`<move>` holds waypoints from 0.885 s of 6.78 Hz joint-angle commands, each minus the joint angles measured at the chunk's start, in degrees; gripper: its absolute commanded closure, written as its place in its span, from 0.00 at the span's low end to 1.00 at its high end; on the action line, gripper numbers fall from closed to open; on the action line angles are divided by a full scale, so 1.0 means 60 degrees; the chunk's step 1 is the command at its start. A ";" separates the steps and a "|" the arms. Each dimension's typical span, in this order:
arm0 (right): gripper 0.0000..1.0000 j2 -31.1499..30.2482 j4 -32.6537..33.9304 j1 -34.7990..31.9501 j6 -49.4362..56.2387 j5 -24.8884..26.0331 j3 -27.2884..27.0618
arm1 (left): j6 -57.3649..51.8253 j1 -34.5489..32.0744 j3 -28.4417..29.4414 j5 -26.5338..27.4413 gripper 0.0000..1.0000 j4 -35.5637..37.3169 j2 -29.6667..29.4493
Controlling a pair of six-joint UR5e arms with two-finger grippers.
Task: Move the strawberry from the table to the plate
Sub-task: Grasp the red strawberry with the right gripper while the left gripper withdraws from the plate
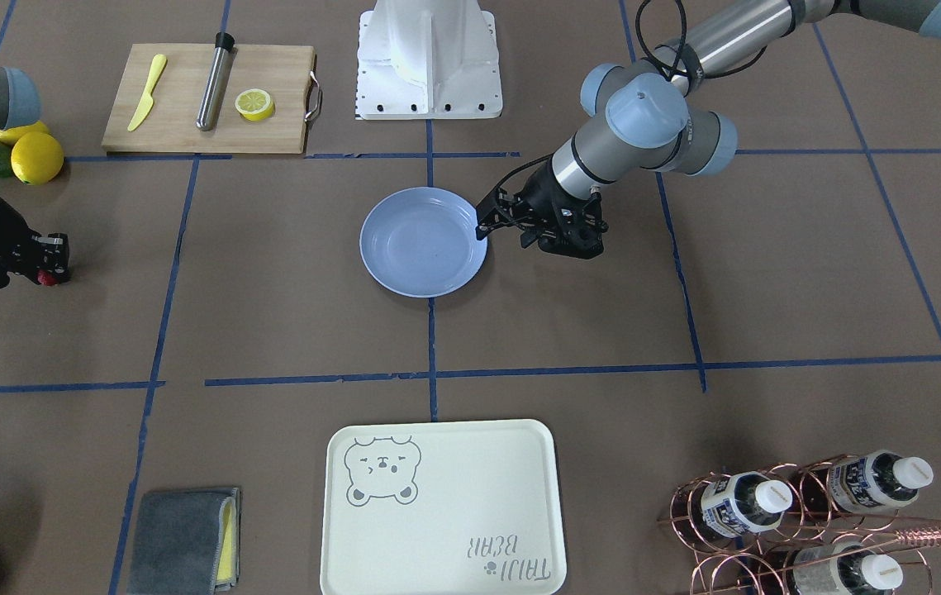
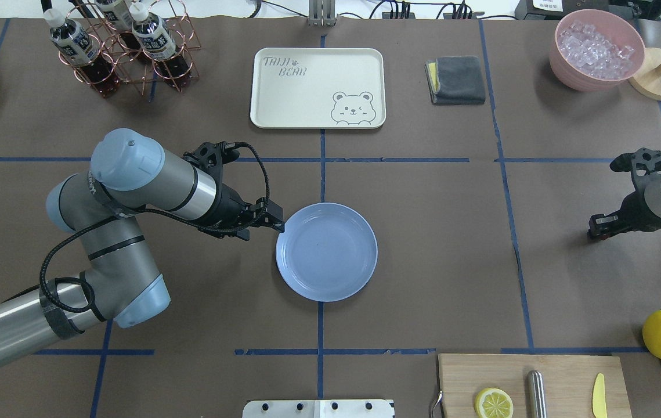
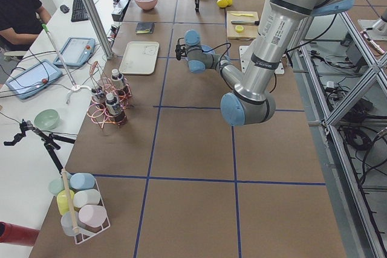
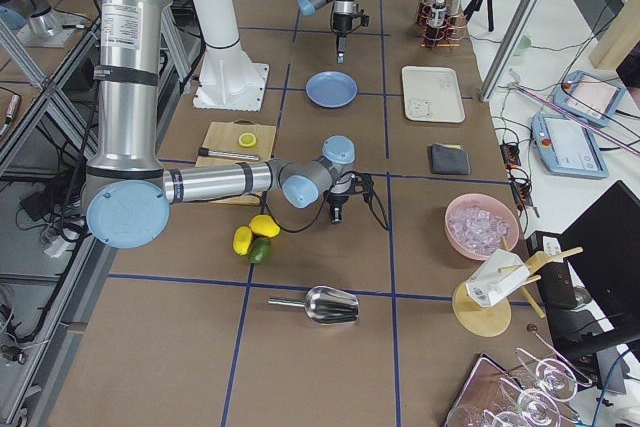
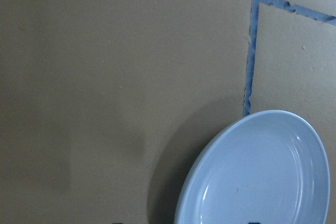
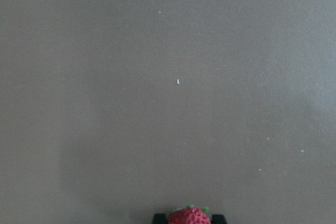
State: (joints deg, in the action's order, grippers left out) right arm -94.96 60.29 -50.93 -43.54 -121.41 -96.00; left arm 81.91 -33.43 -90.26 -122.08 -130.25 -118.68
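The small red strawberry (image 6: pixel 189 216) sits between the fingertips of my right gripper (image 6: pixel 188 220), which is closing on it. In the front-facing view the strawberry (image 1: pixel 47 278) shows as a red spot at the tip of that gripper (image 1: pixel 53 268), low over the brown table (image 1: pixel 288 314) at the far left. The light-blue plate (image 1: pixel 423 241) lies empty at the table's centre, far from the berry. My left gripper (image 2: pixel 277 223) hovers at the plate's (image 2: pixel 326 251) rim, with its jaws apart and nothing in them.
A wooden cutting board (image 1: pixel 206 99) carries a yellow knife, a metal rod and a lemon half. Lemons (image 1: pixel 36 157) and an avocado lie near my right arm. The bear tray (image 1: pixel 437 504), grey cloth (image 1: pixel 181 541), bottle rack (image 1: pixel 800 512) and bowl of ice (image 2: pixel 596 49) line the far side.
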 commanded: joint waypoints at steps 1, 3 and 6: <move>1.00 -0.0052 0.0189 -0.0008 -0.0110 -0.0112 -0.0634 | 0.0000 -0.0010 -0.0029 -0.0001 0.16 0.0000 0.0004; 1.00 0.0268 0.1387 0.0166 -0.0490 -0.0112 -0.2201 | -0.0116 -0.0054 -0.0248 -0.0001 0.17 -0.0029 0.0339; 1.00 0.2868 0.1479 0.2546 -0.4639 0.0747 -0.2266 | -0.1255 -0.0942 -0.0541 -0.0001 0.17 0.0029 0.0882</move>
State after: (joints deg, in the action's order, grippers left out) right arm -84.29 68.62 -41.90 -62.01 -119.91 -109.50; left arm 77.33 -36.41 -92.96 -122.08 -130.26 -114.40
